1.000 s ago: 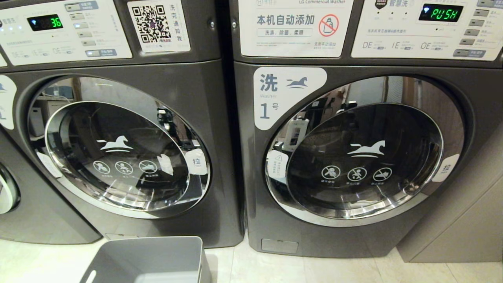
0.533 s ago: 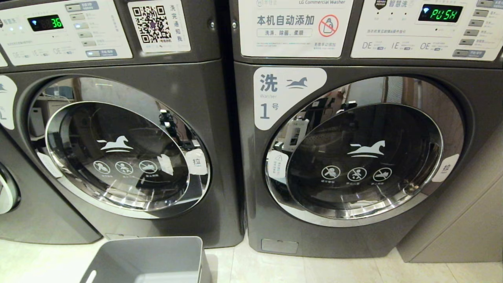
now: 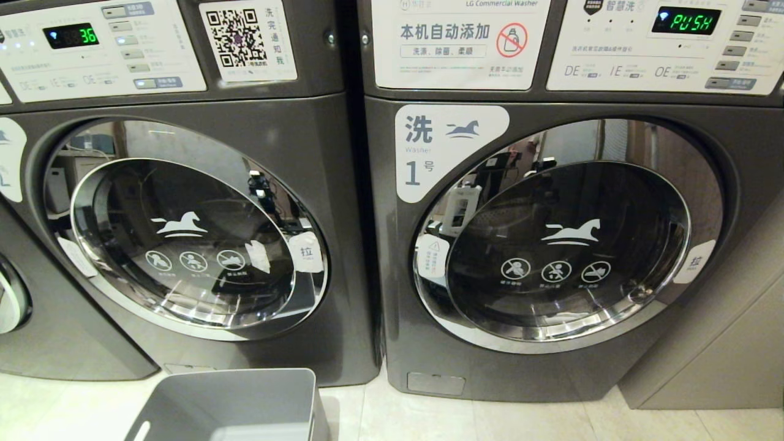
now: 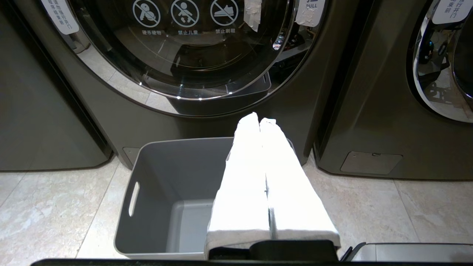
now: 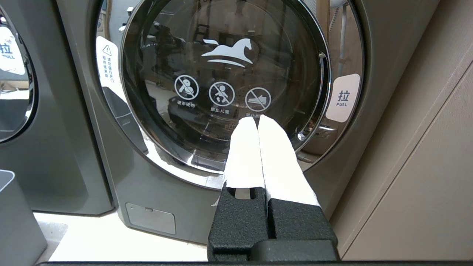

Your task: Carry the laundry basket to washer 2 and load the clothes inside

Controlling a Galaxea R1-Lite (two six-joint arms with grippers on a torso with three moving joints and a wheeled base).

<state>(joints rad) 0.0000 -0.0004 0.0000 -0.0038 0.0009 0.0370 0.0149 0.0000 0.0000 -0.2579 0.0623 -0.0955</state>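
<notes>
The laundry basket (image 3: pixel 236 404) stands upright on the pale tiled floor (image 3: pixel 520 422), its open mouth facing up, directly in front of the left-hand machine — washer 2 (image 3: pixel 331 184), whose label is cut off at the edge of the head view. The tub's long axis appears to run along the washer's front, with a long wall close to the machine's base and a narrow slot handle (image 4: pixel 133 198) showing in one short wall. Its grey inside looks bare; no garment shows in it. Washer 2's round chrome-rimmed door (image 3: pixel 184 239) is closed, and its display reads 36. Just beside it on the right stands the alike machine labelled 1 (image 3: pixel 551 367), door also closed, display reading PUSH. The left end effector (image 4: pixel 259 120) hovers over the basket's rim nearest that neighbour machine, its white-padded fingers pressed together on nothing. The right end effector (image 5: pixel 257 119) points at washer 1's door glass — its fingers likewise pressed together, empty.
</notes>
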